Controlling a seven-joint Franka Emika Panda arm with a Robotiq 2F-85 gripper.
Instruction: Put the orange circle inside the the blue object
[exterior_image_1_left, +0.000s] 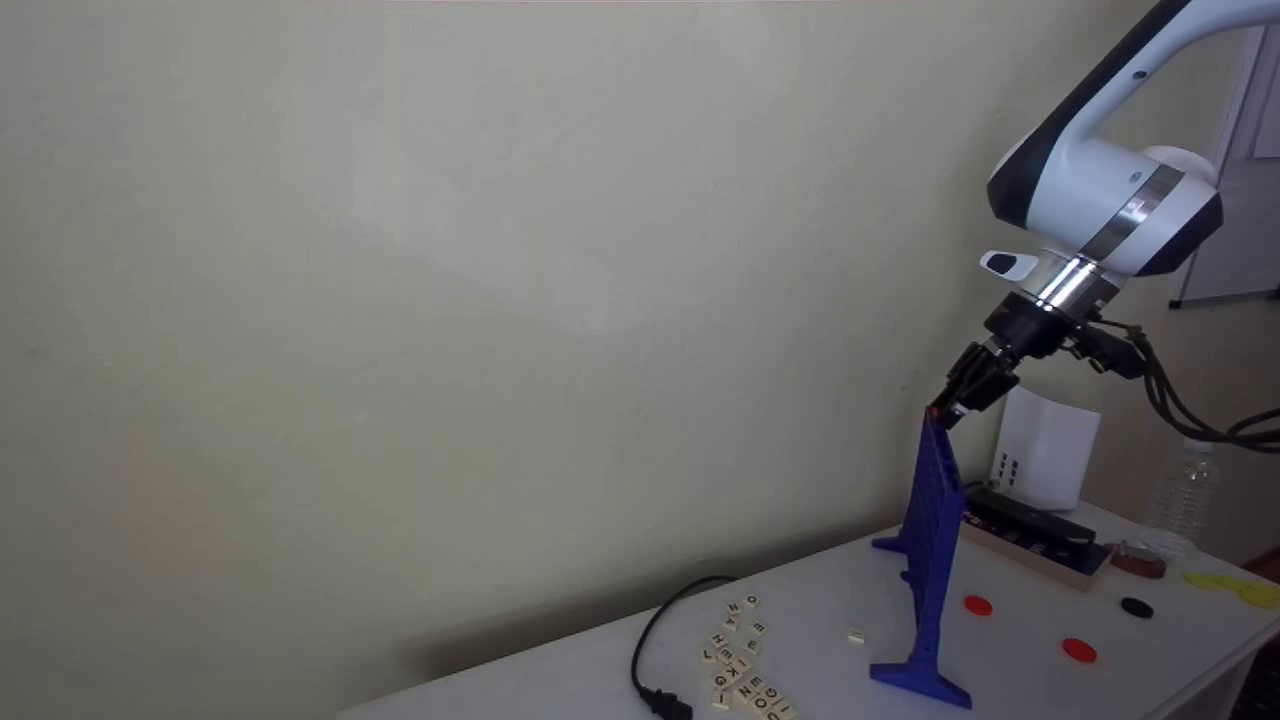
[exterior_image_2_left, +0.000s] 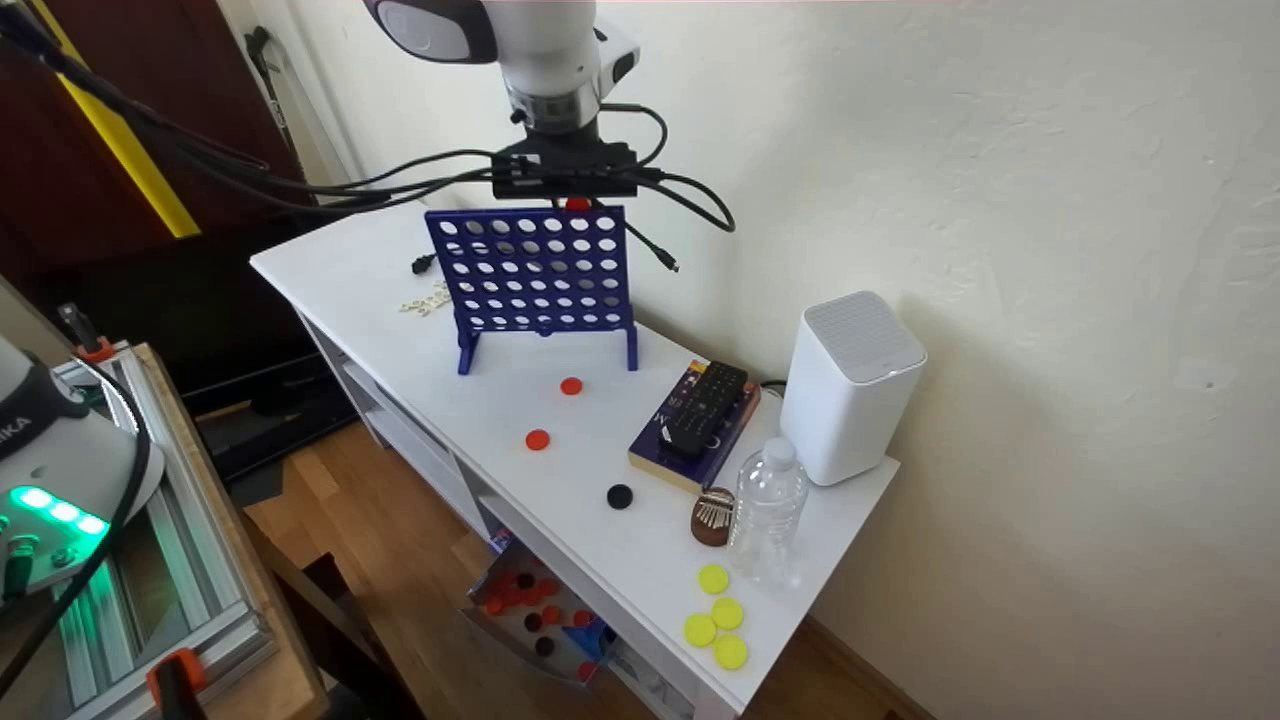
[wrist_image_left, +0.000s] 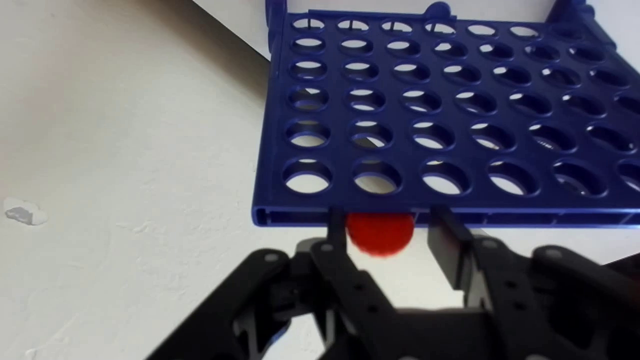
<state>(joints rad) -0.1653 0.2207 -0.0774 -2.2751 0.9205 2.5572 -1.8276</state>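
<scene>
One round red disc (wrist_image_left: 380, 236) sits partly in the hole-pierced blue rack (wrist_image_left: 452, 118) — gripper (wrist_image_left: 389, 227) spread around it.

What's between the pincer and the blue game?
A red disc: the wrist view shows it within the open pincer, at the top edge of the Connect Four grid.

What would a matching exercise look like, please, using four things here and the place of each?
Things:
1. remote
2. raised orange-red disc
3. yellow discs
4. letter tiles

Places:
A. near a corner of the table
B. on the book
C. near the black plug
D. at the top edge of the blue grid, between the fingers of the pincer

Pairs: 1-B; 2-D; 3-A; 4-C
</scene>
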